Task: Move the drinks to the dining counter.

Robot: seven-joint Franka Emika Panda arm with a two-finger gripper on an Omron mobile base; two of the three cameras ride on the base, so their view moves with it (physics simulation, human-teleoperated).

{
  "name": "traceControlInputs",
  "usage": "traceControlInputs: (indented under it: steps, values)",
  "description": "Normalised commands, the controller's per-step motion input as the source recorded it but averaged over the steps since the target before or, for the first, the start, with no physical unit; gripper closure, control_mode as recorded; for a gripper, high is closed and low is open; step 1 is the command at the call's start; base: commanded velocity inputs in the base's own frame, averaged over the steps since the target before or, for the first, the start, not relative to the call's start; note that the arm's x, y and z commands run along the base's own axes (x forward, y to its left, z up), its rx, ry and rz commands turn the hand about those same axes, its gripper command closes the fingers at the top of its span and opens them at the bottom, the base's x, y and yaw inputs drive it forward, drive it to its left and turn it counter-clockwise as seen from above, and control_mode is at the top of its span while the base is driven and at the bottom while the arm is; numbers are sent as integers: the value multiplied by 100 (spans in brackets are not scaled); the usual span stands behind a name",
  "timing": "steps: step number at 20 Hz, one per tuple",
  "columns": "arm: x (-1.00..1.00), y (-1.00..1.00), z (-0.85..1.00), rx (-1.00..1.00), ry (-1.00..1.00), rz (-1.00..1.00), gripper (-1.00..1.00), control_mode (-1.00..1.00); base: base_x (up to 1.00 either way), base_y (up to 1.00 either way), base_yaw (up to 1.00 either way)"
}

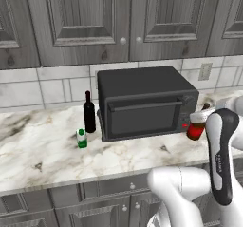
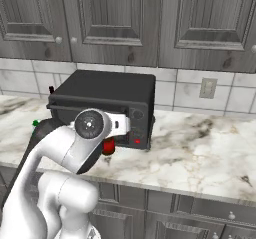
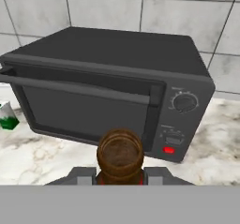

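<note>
At the far left of the marble counter (image 1: 42, 145) under the grey cabinets (image 1: 85, 22) stands the small green-and-white carton (image 1: 82, 138), with the tall black wine bottle (image 1: 89, 113) just behind it, close beside the left wall of the dark toaster oven (image 1: 144, 102). The left base view shows both drinks whole; from the right base view the oven hides most of the bottle and the arm most of the carton, leaving only a green speck of carton and a dark sliver at the oven's left edge. The hand view cuts the carton at its left border. Further right, in front of the oven's knob panel, the gripper (image 3: 120, 176) is closed on the red-brown beer bottle (image 3: 120, 155): the hand view looks down on its brown top, a finger pressing either side. The base views show its red body only in part, behind the white arm (image 2: 60, 153), so whether it touches the counter is hard to make out. A wall outlet (image 2: 207, 88) sits far right.
</note>
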Motion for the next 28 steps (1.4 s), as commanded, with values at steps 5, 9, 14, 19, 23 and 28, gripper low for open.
traceControlInputs:
  steps: [5, 9, 14, 19, 23, 28]
  values:
    - [-64, 20, 19, -1, 2, 12, 100, -100, 0, 0, 0]
    - [-73, 8, 0, -2, 0, 10, 100, -100, 0, 0, 0]
    - [-49, 0, 0, 0, -11, 8, 100, -100, 0, 0, 0]
    - [0, 0, 0, 0, 0, 0, 100, 100, -12, 0, 1]
    - [0, 0, 0, 0, 0, 0, 100, 100, -75, 0, 9]
    - [0, 0, 0, 0, 0, 0, 100, 100, -80, 0, 21]
